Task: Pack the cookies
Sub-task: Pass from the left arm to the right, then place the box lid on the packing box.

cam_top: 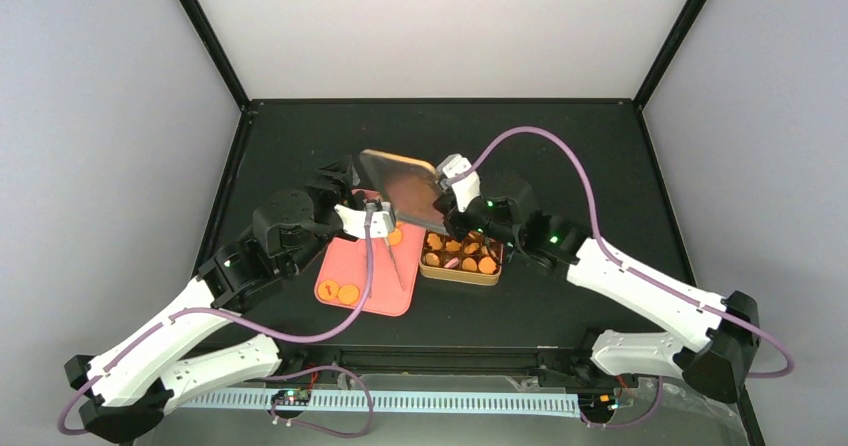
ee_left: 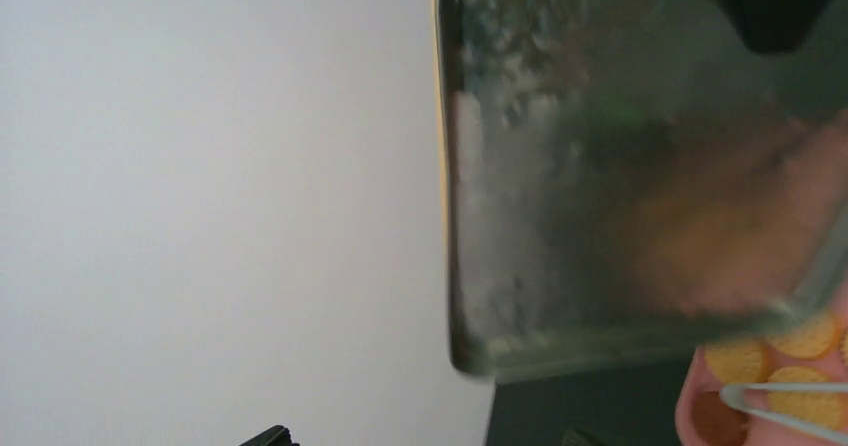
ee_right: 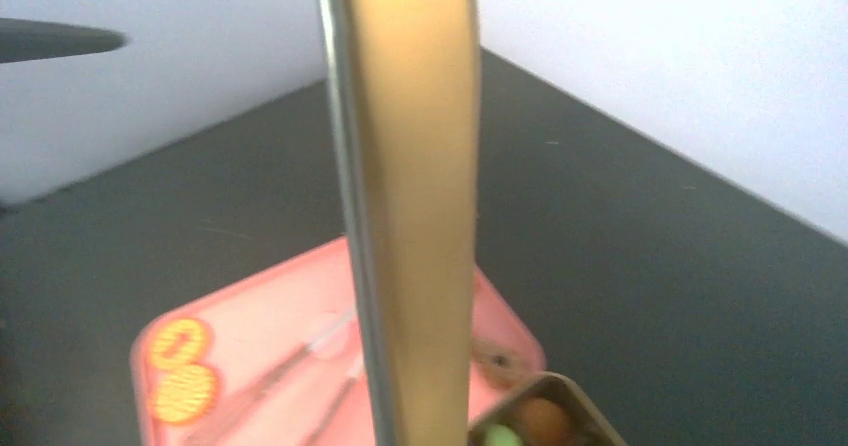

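Noted right gripper (cam_top: 449, 178) pressed together on the right edge of the lid (cam_top: 402, 188), pinching it and holding it raised and tilted above the table (cam_top: 560, 146). In that gripper's own camera, found the lid edge-on, a gold band running up the middle of the view; own fingers not visible there.

Noted left gripper (cam_top: 377, 218) by the lid's left edge, nearer its upper corner, opposite the right gripper. In its wrist view, made out only two dark fingertips (ee_left: 272, 437) at the bottom edge, standing well apart, so recorded as spread; cannot tell whether either touches the lid. Saw the lid's shiny inner face ahead of those tips, filling the right half of the view, blurred.

Found most cookies (cam_top: 462, 254) in the gold tin (cam_top: 460, 278), beneath the right gripper and slightly to its near side: mostly orange, some dark. Found two more orange ones on the pink tray (cam_top: 380, 291), below the left gripper toward its arm's base, and one orange one just beside that gripper. Saw tongs (cam_top: 393, 261) lying on the tray under the left gripper, between the two loose cookies and the tin. Tray and tin side by side, edges touching or nearly so; cannot tell which.
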